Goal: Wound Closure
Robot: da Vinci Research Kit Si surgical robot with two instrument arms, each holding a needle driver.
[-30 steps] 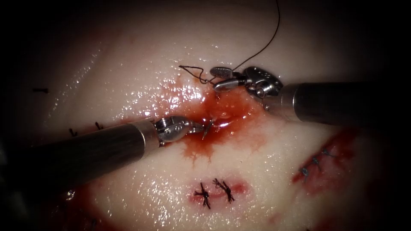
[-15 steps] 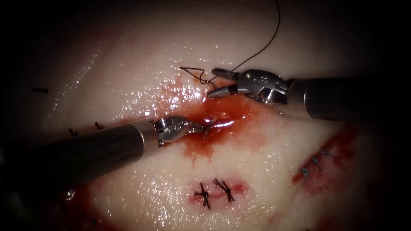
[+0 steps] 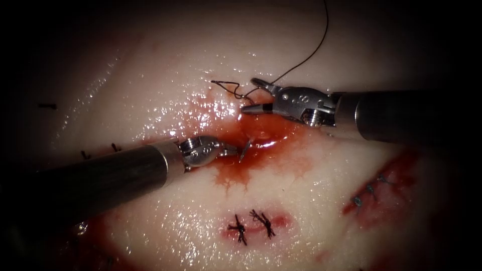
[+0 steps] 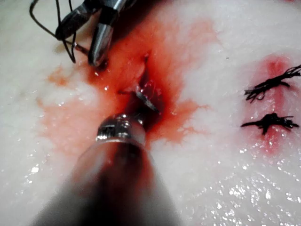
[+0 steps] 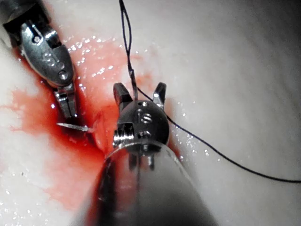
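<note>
The left tool (image 3: 236, 149) is holding its jaws just short of the needle, not gripping it – the short bright length showing beyond the jaws is lying in the red fluid (image 3: 261, 135) at the cut (image 3: 256, 131), its far end seeming to go into the tissue (image 3: 150, 85), though how deep cannot be told. The right tool (image 3: 253, 95) is hanging just above and to the right of it with its jaws standing wide apart, holding nothing – the thread (image 3: 306, 56) is running between them and climbing away across the pale tissue, with a small kinked loop lying just left of the jaws. Two dark finished stitches (image 3: 251, 226) are sitting lower on the tissue, well apart from both tools.
</note>
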